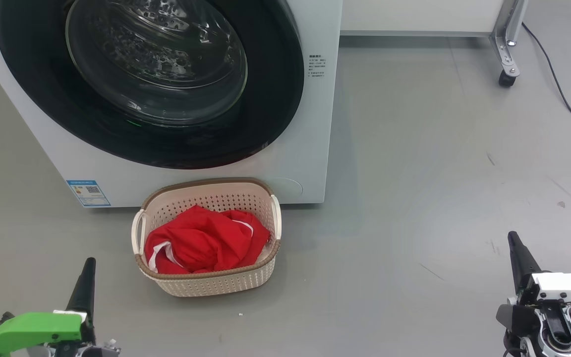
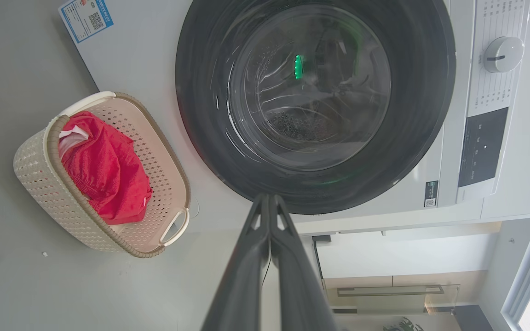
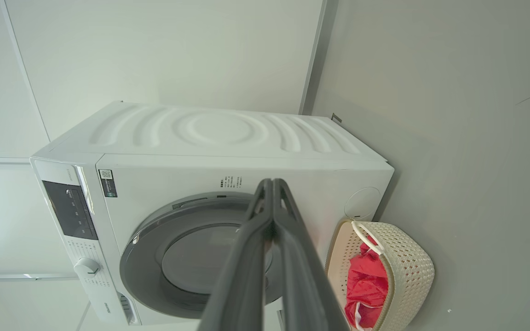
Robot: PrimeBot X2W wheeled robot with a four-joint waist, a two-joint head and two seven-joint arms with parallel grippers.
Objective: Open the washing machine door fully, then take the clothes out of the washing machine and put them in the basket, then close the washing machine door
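Clothes (image 1: 206, 240) in basket (image 1: 206, 286); left wrist view adds dial (image 2: 503, 54).

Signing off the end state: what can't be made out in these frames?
Contents of the drum: head view, glare on the washing machine door glass.
Top of that door: head view, cut by the upper edge.
Bottom of the basket: head view, covered by the clothes.
Text on the blue label sticker: too small.
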